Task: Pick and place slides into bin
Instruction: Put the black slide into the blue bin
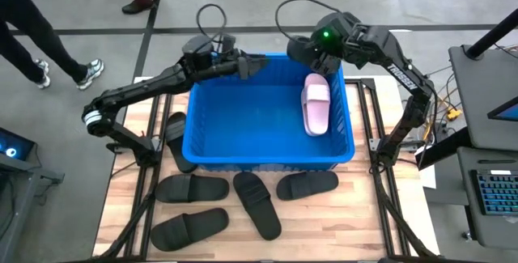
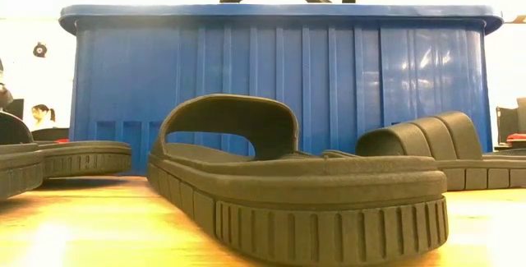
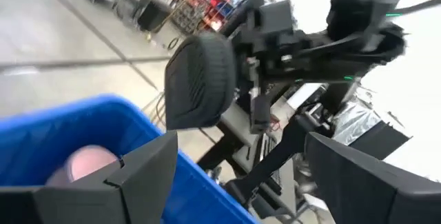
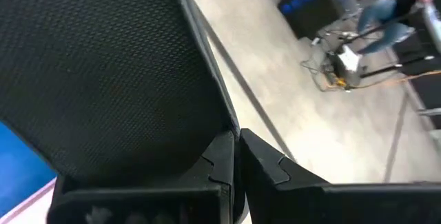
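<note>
Right gripper (image 1: 301, 51) is clenched on a black slide (image 3: 200, 79) over the bin's (image 1: 267, 156) far rim — its strap is hidden. Left gripper (image 1: 257, 64) hangs spread and empty just beside it, with a pink slide (image 1: 316, 105) below in the bin — only partly visible from the left wrist.

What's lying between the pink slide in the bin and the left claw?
In the high view, only bare blue floor of the bin lies between the pink slide and the left claw, which hangs open over the far rim.
</note>
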